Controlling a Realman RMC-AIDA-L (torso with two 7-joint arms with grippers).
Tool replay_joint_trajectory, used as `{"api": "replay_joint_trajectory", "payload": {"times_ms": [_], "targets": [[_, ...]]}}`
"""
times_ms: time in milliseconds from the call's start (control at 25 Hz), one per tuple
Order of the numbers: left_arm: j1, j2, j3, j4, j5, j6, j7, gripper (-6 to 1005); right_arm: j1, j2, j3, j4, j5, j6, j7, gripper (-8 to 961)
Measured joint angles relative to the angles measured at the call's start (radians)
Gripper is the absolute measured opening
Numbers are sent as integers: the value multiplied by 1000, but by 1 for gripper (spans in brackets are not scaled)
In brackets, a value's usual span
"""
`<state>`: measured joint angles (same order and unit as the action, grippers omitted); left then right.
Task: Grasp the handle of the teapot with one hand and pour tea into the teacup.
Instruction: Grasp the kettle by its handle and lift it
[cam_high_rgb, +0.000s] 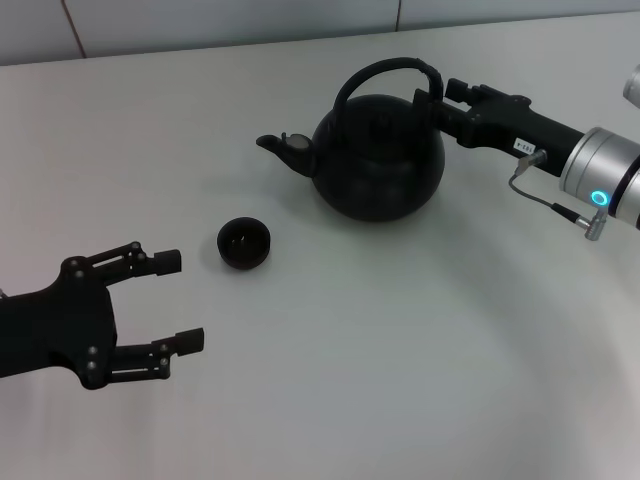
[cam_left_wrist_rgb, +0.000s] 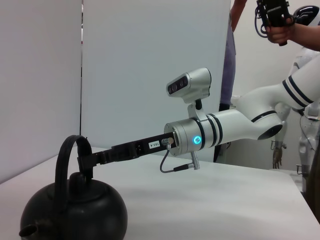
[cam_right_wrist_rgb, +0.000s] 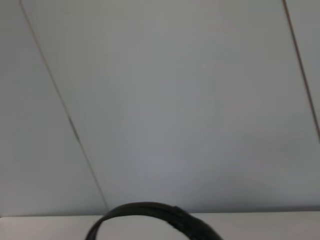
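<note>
White table (cam_high_rgb: 400, 350): teapot (cam_high_rgb: 380, 160), teacup (cam_high_rgb: 244, 243) on it

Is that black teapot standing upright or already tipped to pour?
Upright. The teapot sits flat on the table, handle arching straight up, spout level; the teacup stands apart.

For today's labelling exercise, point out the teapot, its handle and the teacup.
teapot (cam_high_rgb: 380, 160): head view, round belly.
handle (cam_high_rgb: 385, 67): head view, top of the arch.
teacup (cam_high_rgb: 244, 244): head view, its dark inside.
</note>
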<state>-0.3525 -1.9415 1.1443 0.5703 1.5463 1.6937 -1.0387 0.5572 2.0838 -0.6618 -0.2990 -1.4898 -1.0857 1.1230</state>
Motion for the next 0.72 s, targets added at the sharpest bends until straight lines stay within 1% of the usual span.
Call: {"api": "replay_joint_trajectory", "payload": {"times_ms": [280,720], "targets": [[0,-3,0,0,5,-6,0,850,9,1,9,3,6,52,4,627],[-2,-7,0,0,8,-7,0,849,16,2,-1,16,66,70,0,628]]}}
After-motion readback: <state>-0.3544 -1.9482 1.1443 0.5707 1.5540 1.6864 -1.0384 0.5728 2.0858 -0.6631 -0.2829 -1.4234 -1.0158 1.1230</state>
